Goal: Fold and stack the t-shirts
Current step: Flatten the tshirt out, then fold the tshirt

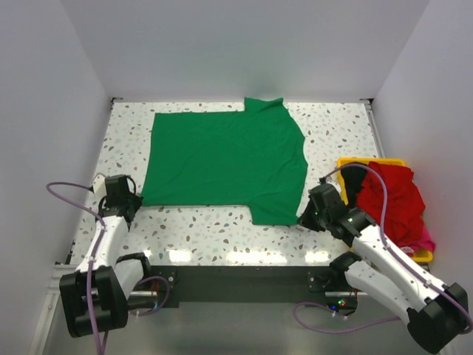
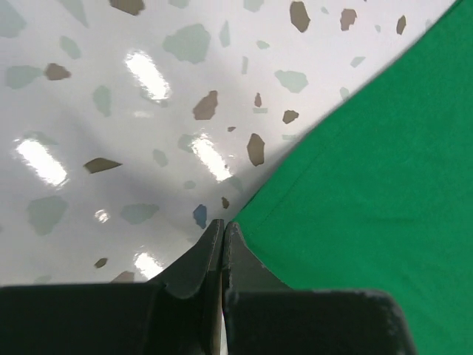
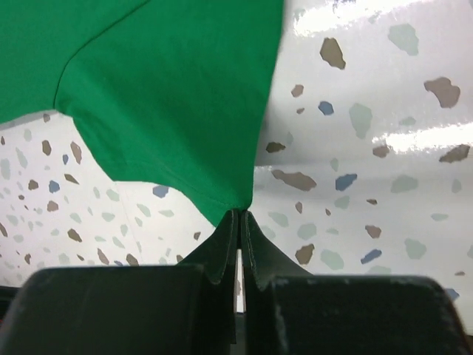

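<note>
Though closed at the green t-shirt (image 2: 369, 192), left end effector (image 2: 223, 225), hold unclear.

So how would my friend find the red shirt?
Look at the speckled table with the big green shirt spread flat. At its right edge sits a yellow bin. The red shirt is heaped on top of that bin, crumpled, not flat, and the only red thing there.
</note>
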Robot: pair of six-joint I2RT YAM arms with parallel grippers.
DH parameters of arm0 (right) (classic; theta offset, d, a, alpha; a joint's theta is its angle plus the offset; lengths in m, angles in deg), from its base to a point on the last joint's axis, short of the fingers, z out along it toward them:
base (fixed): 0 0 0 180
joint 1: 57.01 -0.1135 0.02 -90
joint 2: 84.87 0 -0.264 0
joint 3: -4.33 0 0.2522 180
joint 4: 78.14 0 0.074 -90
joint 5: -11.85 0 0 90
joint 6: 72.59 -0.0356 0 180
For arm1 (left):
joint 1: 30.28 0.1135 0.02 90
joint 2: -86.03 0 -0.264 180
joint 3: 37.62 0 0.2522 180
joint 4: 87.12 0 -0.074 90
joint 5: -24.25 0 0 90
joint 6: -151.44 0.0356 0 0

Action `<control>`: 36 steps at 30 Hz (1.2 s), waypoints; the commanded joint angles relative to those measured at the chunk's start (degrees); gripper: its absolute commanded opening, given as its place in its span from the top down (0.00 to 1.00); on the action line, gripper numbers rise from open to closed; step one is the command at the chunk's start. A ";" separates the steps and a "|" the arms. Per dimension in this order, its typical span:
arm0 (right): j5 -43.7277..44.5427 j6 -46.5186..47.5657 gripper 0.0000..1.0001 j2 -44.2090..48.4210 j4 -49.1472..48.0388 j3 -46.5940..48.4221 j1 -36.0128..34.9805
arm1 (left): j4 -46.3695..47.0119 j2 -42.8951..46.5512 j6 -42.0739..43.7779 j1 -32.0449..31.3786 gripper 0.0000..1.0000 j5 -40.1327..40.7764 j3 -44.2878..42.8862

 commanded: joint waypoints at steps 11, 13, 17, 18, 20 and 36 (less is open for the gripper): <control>-6.12 1.43 1.00 11.28 15.55 5.10 -0.35 | -10.38 14.41 -3.89 0.25 0.98 9.93 0.85; -5.78 2.48 1.00 9.71 13.89 5.62 -0.26 | -7.05 12.93 -1.79 0.16 1.00 7.91 0.76; -1.57 8.18 1.00 -0.02 10.72 9.66 -0.35 | -2.03 5.90 1.03 0.08 1.00 2.99 -1.60; 0.45 10.20 1.00 -2.84 9.15 10.97 -0.35 | -1.33 4.15 1.21 0.07 1.00 2.63 -3.26; 1.34 11.44 1.00 -9.77 7.12 14.93 -0.35 | -0.62 -1.39 1.73 -0.19 1.00 1.84 -5.12; 2.31 16.02 1.00 -42.59 -0.89 41.47 3.69 | 0.26 -26.89 1.65 -4.23 1.00 0.95 -23.22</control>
